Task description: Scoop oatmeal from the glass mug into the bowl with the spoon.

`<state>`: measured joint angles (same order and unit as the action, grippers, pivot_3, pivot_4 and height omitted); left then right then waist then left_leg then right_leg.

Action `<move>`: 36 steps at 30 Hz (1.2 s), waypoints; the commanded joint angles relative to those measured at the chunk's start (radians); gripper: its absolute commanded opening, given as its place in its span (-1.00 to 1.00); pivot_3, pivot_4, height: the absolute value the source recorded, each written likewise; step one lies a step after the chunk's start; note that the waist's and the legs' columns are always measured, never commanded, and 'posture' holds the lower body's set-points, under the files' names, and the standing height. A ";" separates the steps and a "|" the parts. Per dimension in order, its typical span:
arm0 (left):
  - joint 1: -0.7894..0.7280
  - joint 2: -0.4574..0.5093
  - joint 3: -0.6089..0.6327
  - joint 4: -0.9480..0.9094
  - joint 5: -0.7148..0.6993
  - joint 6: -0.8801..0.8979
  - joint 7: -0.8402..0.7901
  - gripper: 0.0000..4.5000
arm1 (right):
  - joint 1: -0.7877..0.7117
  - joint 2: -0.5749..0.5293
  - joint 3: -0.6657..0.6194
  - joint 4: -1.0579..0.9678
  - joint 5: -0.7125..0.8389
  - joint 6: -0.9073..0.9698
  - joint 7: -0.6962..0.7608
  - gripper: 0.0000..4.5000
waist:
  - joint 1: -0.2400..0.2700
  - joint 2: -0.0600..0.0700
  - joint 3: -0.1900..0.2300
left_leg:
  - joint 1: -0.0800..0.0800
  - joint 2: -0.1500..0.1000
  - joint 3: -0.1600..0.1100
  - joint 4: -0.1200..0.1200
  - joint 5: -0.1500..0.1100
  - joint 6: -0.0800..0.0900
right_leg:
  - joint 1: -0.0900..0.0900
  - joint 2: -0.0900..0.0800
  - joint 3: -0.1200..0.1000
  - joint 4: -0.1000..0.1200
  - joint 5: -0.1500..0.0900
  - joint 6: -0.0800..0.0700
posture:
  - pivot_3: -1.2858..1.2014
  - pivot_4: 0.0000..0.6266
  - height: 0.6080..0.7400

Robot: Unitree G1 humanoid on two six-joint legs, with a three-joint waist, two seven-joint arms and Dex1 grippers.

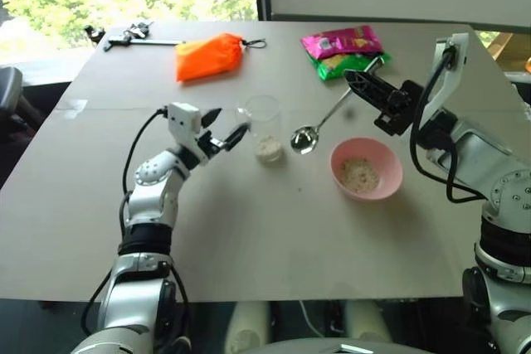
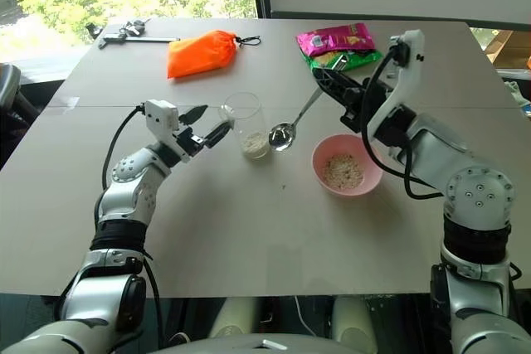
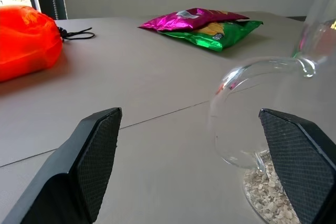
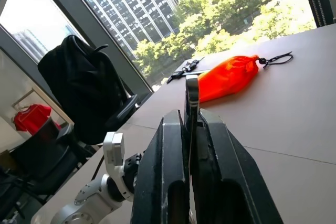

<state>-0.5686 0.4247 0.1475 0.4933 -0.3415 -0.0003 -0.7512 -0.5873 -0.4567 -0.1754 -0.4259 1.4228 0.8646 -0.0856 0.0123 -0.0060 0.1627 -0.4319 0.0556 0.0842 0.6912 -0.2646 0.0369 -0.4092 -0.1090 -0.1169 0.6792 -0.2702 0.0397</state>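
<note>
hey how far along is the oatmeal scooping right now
Partly done, it seems: some oatmeal already lies in the bowl. In hand: the right gripper is shut on the spoon, whose scoop hangs between glass mug and bowl, apparently empty. The open left gripper sits at the mug's handle side, not yet gripping. Left: oatmeal remains at the mug's bottom, so more scoops are needed.

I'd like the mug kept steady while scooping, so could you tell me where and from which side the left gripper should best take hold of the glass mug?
Probably the glass mug by its thin side handle, coming from the robot's left. The mug stands upright, its handle turned toward the left gripper, which is open with the handle loop ahead of its fingers. That leaves the rim free for the spoon in the right gripper.
</note>
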 commanded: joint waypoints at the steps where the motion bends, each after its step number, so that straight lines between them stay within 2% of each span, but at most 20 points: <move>1: -0.047 -0.002 -0.001 0.046 0.020 -0.048 -0.019 0.95 | -0.020 -0.011 -0.029 -0.051 0.016 -0.032 -0.006 -1.00 | 0.000 0.000 0.000 | 0.000 0.000 0.000 0.000 0.000 0.000 | 0.000 0.000 0.000 0.000 0.000 0.000 | 0.03 -0.52 0.33; 5: -0.091 -0.012 -0.007 0.118 0.043 -0.082 -0.027 0.95 | -0.037 -0.014 -0.027 -0.047 0.007 -0.045 -0.012 -1.00 | 0.000 0.000 0.000 | 0.000 0.000 0.000 0.000 0.000 0.000 | 0.000 0.000 0.000 0.000 0.000 0.000 | 0.03 -0.52 0.33; 7: -0.116 -0.021 -0.010 0.155 0.055 -0.094 -0.024 0.70 | -0.064 -0.015 -0.026 -0.039 -0.001 -0.054 -0.017 -1.00 | 0.000 0.000 0.000 | 0.000 0.000 0.000 0.000 0.000 0.000 | 0.000 0.000 0.000 0.000 0.000 0.000 | 0.03 -0.52 0.33; 8: -0.126 -0.026 -0.011 0.167 0.060 -0.098 -0.022 0.64 | -0.077 -0.017 -0.027 -0.036 -0.004 -0.056 -0.018 -1.00 | -0.001 0.000 0.000 | 0.000 0.000 0.000 0.000 0.000 0.000 | 0.000 0.000 0.000 0.000 0.000 0.000 | 0.03 -0.52 0.33; 13: -0.139 -0.041 -0.018 0.187 0.076 -0.114 -0.023 -0.37 | -0.146 -0.021 -0.022 -0.009 -0.032 -0.060 -0.019 -1.00 | -0.001 0.000 0.000 | 0.000 0.000 0.001 0.000 0.000 0.000 | 0.000 0.000 0.000 0.000 0.000 0.000 | 0.03 -0.52 0.33; 14: -0.138 -0.043 -0.022 0.188 0.080 -0.115 -0.027 -0.50 | -0.164 -0.018 -0.018 -0.002 -0.041 -0.062 -0.017 -1.00 | -0.001 0.000 0.000 | 0.000 0.000 0.001 0.000 0.000 0.000 | 0.000 0.000 0.000 0.000 0.000 0.000 | 0.03 -0.52 0.33; 22: -0.121 -0.063 -0.041 0.166 0.087 -0.111 -0.046 -0.50 | -0.272 0.014 0.017 0.054 -0.123 -0.066 0.041 -1.00 | -0.001 0.000 0.000 | 0.000 0.000 0.001 0.000 0.000 0.000 | -0.001 0.000 0.001 0.000 0.000 0.000 | 0.03 -0.52 0.33; 24: -0.119 -0.072 -0.044 0.155 0.076 -0.103 -0.061 -0.50 | -0.312 0.027 0.069 0.083 -0.202 -0.069 0.088 -1.00 | -0.002 0.000 0.000 | 0.000 0.000 0.002 0.000 0.000 0.000 | -0.001 0.000 0.001 0.000 0.000 0.000 | 0.03 -0.52 0.33; 25: -0.119 -0.075 -0.044 0.153 0.074 -0.101 -0.064 -0.74 | -0.326 0.032 0.093 0.095 -0.240 -0.070 0.111 -1.00 | -0.003 0.000 0.000 | 0.000 0.000 0.002 0.000 0.000 0.000 | -0.002 0.000 0.002 0.001 0.000 0.000 | 0.03 -0.52 0.33; 27: -0.120 -0.079 -0.044 0.150 0.072 -0.096 -0.065 -0.96 | -0.342 0.037 0.147 0.116 -0.323 -0.075 0.158 -1.00 | -0.003 -0.001 0.000 | 0.000 0.000 0.002 0.000 0.000 0.000 | -0.002 0.000 0.002 0.001 0.000 0.000 | 0.03 -0.52 0.33; 32: -0.117 -0.082 -0.055 0.147 0.077 -0.087 -0.070 -0.96 | -0.357 0.040 0.280 0.178 -0.546 -0.113 0.282 -1.00 | -0.006 -0.001 -0.001 | 0.000 0.000 0.003 0.000 0.000 0.000 | -0.002 0.000 0.002 0.001 0.000 0.000 | 0.03 -0.52 0.33; 36: -0.109 -0.080 -0.053 0.139 0.075 -0.085 -0.071 -0.96 | -0.352 0.038 0.317 0.192 -0.647 -0.123 0.351 -1.00 | -0.005 -0.001 -0.001 | 0.000 0.000 0.003 0.000 0.000 0.000 | -0.002 0.000 0.002 0.001 0.000 0.000 | 0.03 -0.52 0.33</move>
<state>-0.6970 0.3377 0.1059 0.6444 -0.2839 -0.0923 -0.8179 -0.9152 -0.4070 0.1603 -0.2175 0.8241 0.7693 0.2445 0.0071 -0.0070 0.1621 -0.4320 0.0557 0.0869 0.6913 -0.2644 0.0368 -0.4111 -0.1090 -0.1147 0.6804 -0.2702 0.0398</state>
